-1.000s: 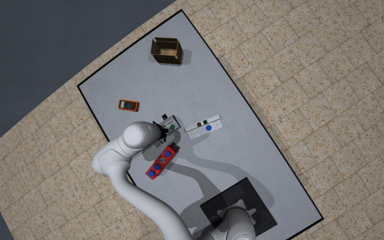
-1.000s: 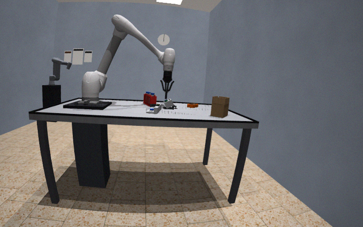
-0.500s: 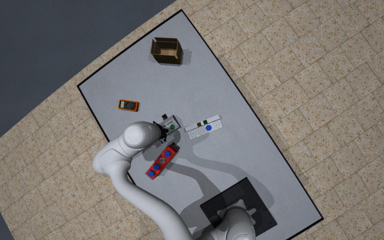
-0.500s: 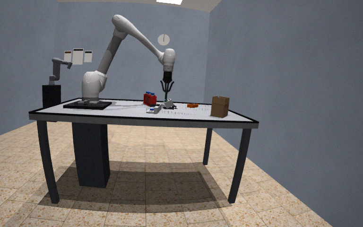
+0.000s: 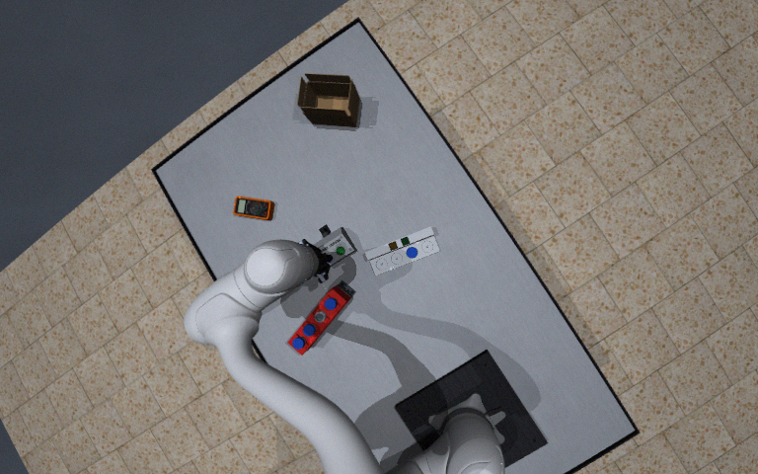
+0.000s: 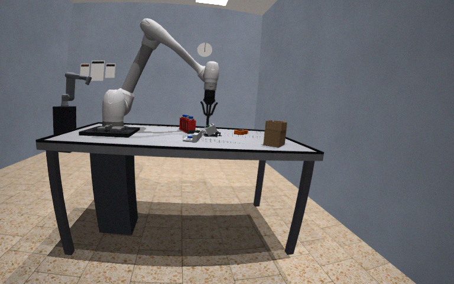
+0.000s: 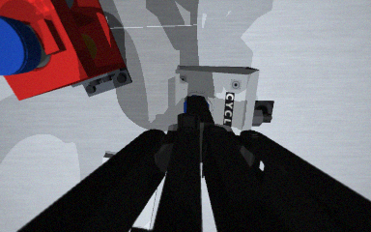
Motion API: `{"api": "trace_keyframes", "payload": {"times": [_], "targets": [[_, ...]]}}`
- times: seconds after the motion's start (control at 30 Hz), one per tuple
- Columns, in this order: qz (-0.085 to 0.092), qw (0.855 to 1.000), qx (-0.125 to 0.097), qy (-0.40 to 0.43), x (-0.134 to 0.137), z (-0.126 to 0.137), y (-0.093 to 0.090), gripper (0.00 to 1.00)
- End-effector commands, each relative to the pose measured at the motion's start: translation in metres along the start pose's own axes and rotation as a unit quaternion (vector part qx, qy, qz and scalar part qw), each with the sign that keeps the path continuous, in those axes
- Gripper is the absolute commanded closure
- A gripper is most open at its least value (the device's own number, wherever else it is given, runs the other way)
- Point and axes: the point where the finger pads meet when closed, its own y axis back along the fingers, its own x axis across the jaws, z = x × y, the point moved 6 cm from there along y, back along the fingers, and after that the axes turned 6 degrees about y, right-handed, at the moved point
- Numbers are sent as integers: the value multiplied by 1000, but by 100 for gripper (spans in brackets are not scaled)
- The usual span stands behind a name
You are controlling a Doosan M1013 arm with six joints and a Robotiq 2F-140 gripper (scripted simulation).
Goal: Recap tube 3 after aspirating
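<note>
A grey table (image 5: 492, 312) with a black edge carries the arm's black base plate (image 5: 522, 428) at one end and an open cardboard box (image 5: 329, 100) at the other. Between them lie an orange multimeter (image 5: 254, 207), a grey key housing (image 5: 338, 244), a white cap tray (image 5: 403, 251) and a red decapping station (image 5: 321, 318). Tray and housing sit near each other, the multimeter well apart.
</note>
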Motion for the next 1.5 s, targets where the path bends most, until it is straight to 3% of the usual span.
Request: {"api": "trace_keyframes", "payload": {"times": [0.0,0.27,0.6,1.47], "targets": [[1,1000,-1,0,0,-1,-5,90],[1,1000,-1,0,0,-1,-7,90],[2,1000,-1,0,2,0,30,90],[1,1000,0,0,1,-1,26,90]]}}
